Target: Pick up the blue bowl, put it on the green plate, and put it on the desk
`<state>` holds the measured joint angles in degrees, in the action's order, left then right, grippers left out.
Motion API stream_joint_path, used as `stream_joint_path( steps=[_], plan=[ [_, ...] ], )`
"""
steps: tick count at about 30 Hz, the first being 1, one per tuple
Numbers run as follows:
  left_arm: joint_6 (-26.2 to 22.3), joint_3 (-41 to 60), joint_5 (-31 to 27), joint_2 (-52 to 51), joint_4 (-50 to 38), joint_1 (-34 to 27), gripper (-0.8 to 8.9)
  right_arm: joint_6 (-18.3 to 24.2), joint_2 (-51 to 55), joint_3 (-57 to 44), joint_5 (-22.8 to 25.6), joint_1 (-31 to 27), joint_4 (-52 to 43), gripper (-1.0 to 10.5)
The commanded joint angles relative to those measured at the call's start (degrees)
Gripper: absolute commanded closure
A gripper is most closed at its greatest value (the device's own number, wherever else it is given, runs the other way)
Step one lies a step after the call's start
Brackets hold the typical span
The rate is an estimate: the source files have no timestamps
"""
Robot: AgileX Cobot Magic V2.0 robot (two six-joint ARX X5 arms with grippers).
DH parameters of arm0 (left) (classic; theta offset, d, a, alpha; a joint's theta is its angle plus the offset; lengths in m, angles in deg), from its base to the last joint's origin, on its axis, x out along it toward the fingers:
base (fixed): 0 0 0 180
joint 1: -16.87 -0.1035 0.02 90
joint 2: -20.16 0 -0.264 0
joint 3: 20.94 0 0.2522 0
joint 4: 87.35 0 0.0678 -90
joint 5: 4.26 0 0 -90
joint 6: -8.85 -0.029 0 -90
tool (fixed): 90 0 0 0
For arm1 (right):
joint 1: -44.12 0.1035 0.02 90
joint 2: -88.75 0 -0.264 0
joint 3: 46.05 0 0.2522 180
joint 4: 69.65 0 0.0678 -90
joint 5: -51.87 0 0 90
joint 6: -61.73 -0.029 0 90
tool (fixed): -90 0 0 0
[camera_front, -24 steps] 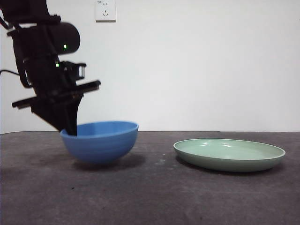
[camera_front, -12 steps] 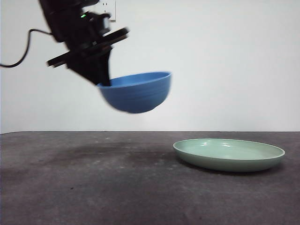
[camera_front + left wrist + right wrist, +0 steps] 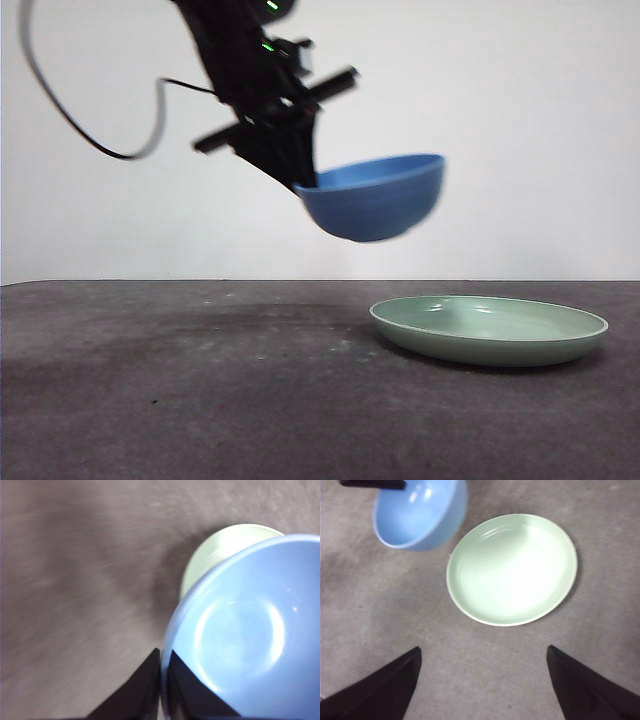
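My left gripper point(image 3: 305, 180) is shut on the rim of the blue bowl point(image 3: 375, 198) and holds it in the air, a little left of and above the green plate point(image 3: 488, 330). In the left wrist view the jaws pinch the bowl's rim point(image 3: 162, 675), and the plate point(image 3: 212, 555) shows beyond the bowl point(image 3: 245, 635). The plate lies flat on the desk point(image 3: 200, 400). My right gripper point(image 3: 482, 680) is open and empty, high above the desk. Its view shows the plate point(image 3: 512, 570) and the bowl point(image 3: 417, 512) held beside it.
A white wall with a socket stands behind the desk. A black cable point(image 3: 90, 130) hangs from the left arm.
The left gripper has lifted the blue bowl off the desk and carried it up and to the right, toward the green plate. The plate has not moved.
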<state>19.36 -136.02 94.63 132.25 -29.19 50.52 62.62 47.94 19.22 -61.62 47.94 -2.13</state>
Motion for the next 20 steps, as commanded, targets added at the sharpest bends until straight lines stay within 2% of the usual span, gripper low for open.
stream_joint_path(
  steps=[1, 9, 20],
  plan=[
    [0.7, -7.6, 0.0, 6.0, 1.2, 2.3, 8.03, -0.9, 1.2, 1.0, 1.6, 0.2, 1.0, 5.4],
    [0.7, -23.1, 0.0, 19.0, 5.6, 5.8, 8.03, -0.9, 4.3, 1.0, 2.7, 0.2, 4.3, 5.4],
    [1.0, -25.0, 0.0, 25.2, 4.7, 6.6, 8.04, -1.6, 5.8, 1.0, 2.8, 0.2, 5.1, 5.4]
  ],
)
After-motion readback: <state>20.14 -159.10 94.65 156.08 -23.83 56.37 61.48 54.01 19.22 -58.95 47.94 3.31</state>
